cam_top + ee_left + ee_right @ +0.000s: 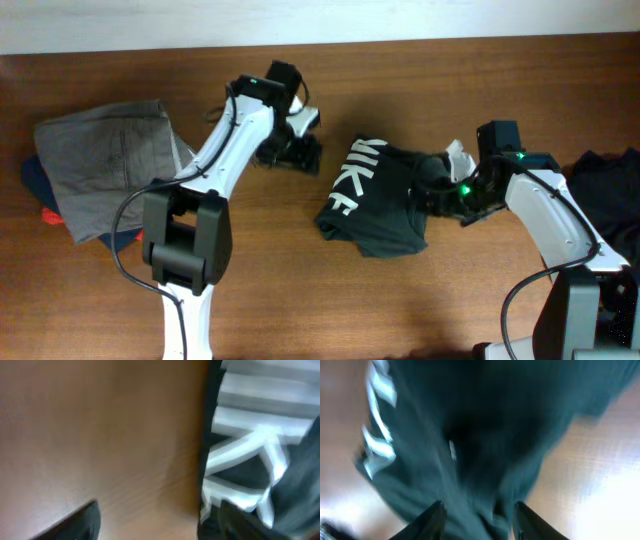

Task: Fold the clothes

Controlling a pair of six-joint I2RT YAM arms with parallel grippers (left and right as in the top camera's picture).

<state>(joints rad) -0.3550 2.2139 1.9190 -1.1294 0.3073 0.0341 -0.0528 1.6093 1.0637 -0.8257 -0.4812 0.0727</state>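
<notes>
A black T-shirt [375,200] with white "NIKE" letters lies bunched on the middle of the wooden table. My left gripper [300,142] hovers just left of it, clear of the cloth. In the left wrist view the gripper [157,522] is open over bare wood, with the shirt's lettered edge [250,455] by its right finger. My right gripper [436,195] sits at the shirt's right edge. Its wrist view is blurred; the gripper [480,517] is half open and closing on the dark fabric [470,440] between the fingers.
A grey garment [105,175] lies on a pile with blue and red pieces at the far left. Another dark garment [612,175] sits at the right edge, behind my right arm. Bare table [300,290] runs along the front.
</notes>
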